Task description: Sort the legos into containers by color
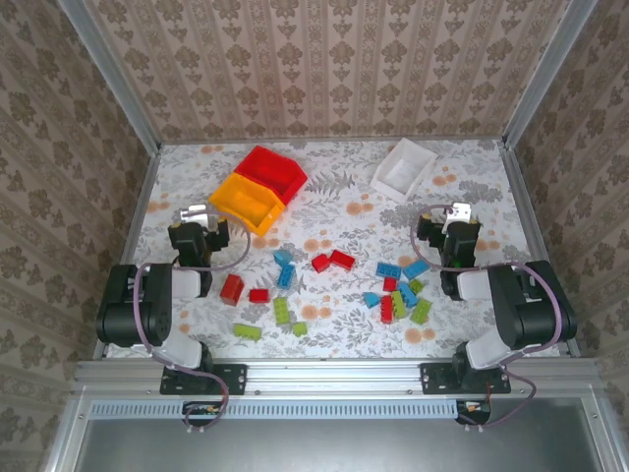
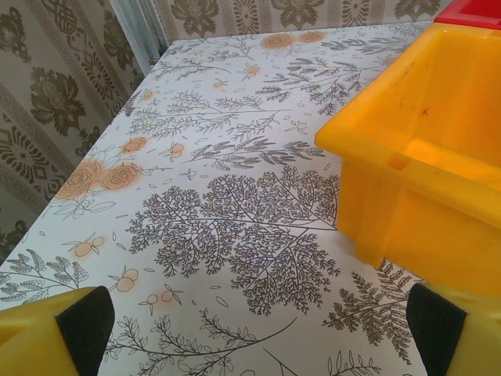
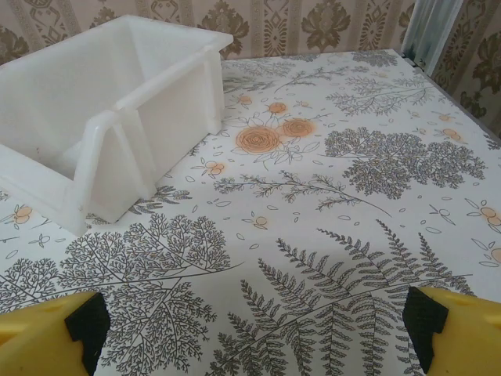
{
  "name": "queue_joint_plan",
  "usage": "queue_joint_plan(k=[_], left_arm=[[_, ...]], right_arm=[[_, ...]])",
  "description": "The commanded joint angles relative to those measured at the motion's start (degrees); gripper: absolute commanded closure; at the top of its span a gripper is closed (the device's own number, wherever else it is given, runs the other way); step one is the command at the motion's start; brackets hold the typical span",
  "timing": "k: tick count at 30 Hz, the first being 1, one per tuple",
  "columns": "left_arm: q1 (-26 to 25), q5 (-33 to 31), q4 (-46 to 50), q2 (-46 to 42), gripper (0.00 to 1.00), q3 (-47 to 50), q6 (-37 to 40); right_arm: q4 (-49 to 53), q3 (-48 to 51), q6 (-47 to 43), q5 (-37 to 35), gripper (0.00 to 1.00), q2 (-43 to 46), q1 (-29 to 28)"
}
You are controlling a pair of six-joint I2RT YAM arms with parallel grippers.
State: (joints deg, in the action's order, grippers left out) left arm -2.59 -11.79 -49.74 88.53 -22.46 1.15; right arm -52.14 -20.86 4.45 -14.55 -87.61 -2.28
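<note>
Both grippers released, jaws wide, nothing between them: left gripper [image 1: 195, 211] hangs just beside the yellow bin [image 1: 246, 202], on its near side; right gripper [image 1: 455, 213] hangs near the white bin [image 1: 403, 169], apart from it. Far side of yellow, the red bin [image 1: 272, 172] touches it. I see the legos [image 1: 341, 259], red, blue and green, lying loose on the table [image 1: 364, 192] between the two arms.

Rear overhead; wrist close-ups above table [image 2: 235, 157]
</note>
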Motion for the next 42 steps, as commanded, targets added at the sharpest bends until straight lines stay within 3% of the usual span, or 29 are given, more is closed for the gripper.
queue_joint_plan(k=[1,26,29,31,33,34,35,36,37,38,39,42], left_arm=[[-0.14,-0.33,-1.94,-0.48,0.00,0.57,-0.36],[-0.22,-0.42,-2.26,-0.61,0.00,0.80,-0.22],[-3.69,-6.48,-0.90,-5.68,0.00,1.39,2.91],[-9.42,-15.65,8.30,-13.47,0.00,-1.06,5.82],[-11.57,-18.37,17.86,-20.87,0.00,-5.58,0.53],[-12.24,-20.24,26.21,-24.15,0.00,-9.58,-6.25],[-11.92,-20.92,39.58,-26.10,0.00,-15.20,-17.04],[-10.64,-17.74,57.38,-26.95,0.00,-21.88,-32.37],[-8.09,-9.00,73.97,-26.79,0.00,-28.83,-41.21],[-6.65,-2.01,75.35,-25.50,0.00,-30.65,-42.50],[-5.02,3.71,75.52,-24.04,0.00,-31.63,-43.56],[-4.91,7.09,84.45,-18.63,0.00,-37.61,-47.52]], right_arm=[[-0.85,-0.49,-0.23,-0.24,0.00,-0.16,-0.18],[-1.11,-0.32,-0.23,-0.30,0.00,-0.03,-0.18],[4.14,-0.86,-2.08,-1.06,0.00,6.56,-1.40],[18.02,-5.90,-3.10,-6.47,0.00,16.58,-4.94],[33.30,-13.47,8.20,-8.43,0.00,24.60,-5.38],[47.70,-19.63,18.97,-6.84,0.00,27.34,-4.26],[59.88,-24.79,25.31,-0.66,0.00,29.02,-2.31],[63.80,-25.85,30.67,-0.40,0.00,30.03,-1.79],[62.67,-24.33,35.51,3.53,0.00,31.22,-0.31],[58.84,-22.37,38.46,12.00,0.00,31.91,3.22],[57.97,-22.14,40.74,15.58,0.00,32.02,5.26],[72.48,-30.30,41.60,10.04,0.13,29.48,3.99]])
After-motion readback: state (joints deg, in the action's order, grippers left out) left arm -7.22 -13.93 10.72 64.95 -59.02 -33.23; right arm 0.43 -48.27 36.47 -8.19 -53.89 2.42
